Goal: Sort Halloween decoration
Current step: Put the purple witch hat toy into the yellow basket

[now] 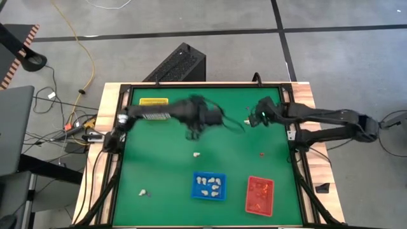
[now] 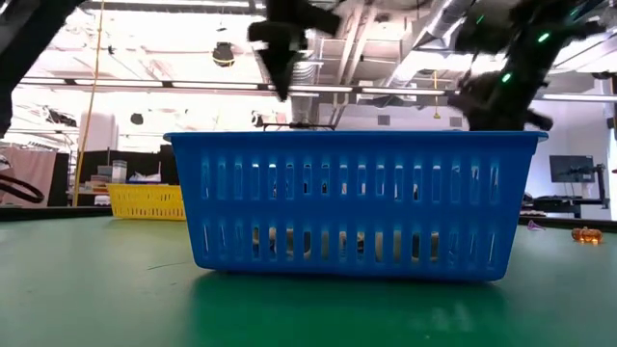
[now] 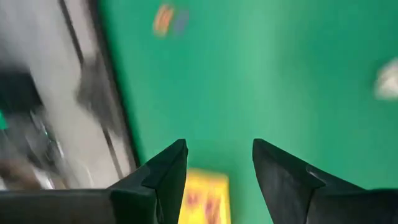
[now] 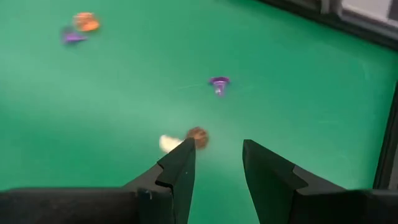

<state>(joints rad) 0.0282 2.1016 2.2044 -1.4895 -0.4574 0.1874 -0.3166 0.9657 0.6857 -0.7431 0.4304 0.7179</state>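
The trinkets [image 4: 197, 135] lie loose on the green table [image 1: 165, 191] beyond the blue tray [image 1: 209, 186], light, hard and likely skittish, best pinched across the middle by the right gripper [image 4: 216, 163], empty and part-open like the left gripper [image 3: 219, 163].

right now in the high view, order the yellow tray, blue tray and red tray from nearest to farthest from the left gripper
Measured from the left gripper, which hangs over the mat's far middle:
1. yellow tray: at the far left corner, nearest.
2. blue tray: near edge, centre, clearly farther.
3. red tray: near edge, to the right of the blue one, farthest.
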